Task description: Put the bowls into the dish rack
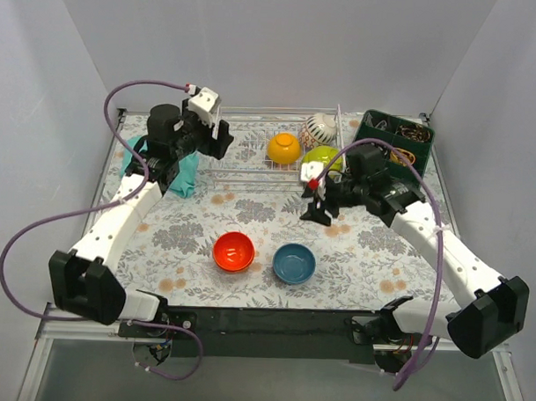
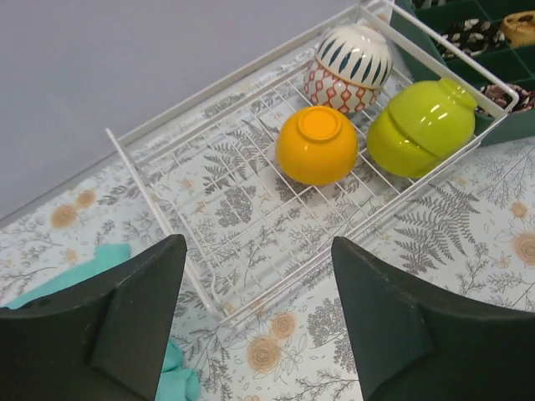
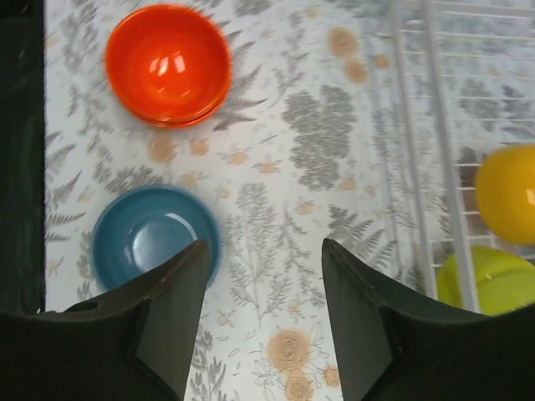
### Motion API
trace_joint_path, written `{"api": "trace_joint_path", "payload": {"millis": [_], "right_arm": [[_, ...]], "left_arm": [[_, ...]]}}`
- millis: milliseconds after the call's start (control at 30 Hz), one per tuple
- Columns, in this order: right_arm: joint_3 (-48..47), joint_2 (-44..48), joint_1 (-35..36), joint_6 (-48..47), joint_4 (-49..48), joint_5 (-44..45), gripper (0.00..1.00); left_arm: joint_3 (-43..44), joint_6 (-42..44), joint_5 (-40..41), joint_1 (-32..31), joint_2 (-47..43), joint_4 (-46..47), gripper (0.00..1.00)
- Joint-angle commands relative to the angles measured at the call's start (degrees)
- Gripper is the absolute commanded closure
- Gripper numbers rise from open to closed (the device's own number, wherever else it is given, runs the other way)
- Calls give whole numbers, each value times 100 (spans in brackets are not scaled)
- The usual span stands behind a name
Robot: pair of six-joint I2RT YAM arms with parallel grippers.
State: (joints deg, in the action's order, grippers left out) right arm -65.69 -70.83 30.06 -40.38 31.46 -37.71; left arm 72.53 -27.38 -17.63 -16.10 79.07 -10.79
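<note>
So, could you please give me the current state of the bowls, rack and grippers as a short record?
In dish rack: orange-yellow bowl, patterned bowl, lime-green bowl
On table, upright: red-orange bowl, blue bowl
Left gripper: open, empty, by the rack's left end
Right gripper: open, empty, over the table near the blue bowl
Also present: teal cloth, dark green tray

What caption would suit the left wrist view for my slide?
Open left fingers hover by a wire dish rack holding a yellow bowl, a patterned bowl and green bowls.
</note>
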Motion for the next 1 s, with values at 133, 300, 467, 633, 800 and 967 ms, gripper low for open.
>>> {"api": "trace_joint_path", "payload": {"millis": [133, 300, 467, 633, 800, 967], "right_arm": [[1093, 78, 1721, -1191, 1046, 932, 37], [1058, -308, 2161, -910, 686, 1064, 38], [1225, -432, 2530, -919, 572, 1231, 38], [1138, -581, 2671, -541, 282, 1258, 39], [979, -809, 2750, -357, 299, 1354, 39], [1146, -784, 2856, -146, 352, 1328, 39]], "left_arm": [[-1109, -250, 49, 307, -1541, -652, 25], [-1451, -119, 5, 765, -2131, -1092, 24], [-1689, -48, 67, 968, -2650, -1294, 24], [-1813, -163, 23, 1231, -2888, -1338, 23], [-1936, -294, -48, 1442, -3020, -1286, 23], [-2041, -391, -118, 1583, -3116, -1242, 22]]}}
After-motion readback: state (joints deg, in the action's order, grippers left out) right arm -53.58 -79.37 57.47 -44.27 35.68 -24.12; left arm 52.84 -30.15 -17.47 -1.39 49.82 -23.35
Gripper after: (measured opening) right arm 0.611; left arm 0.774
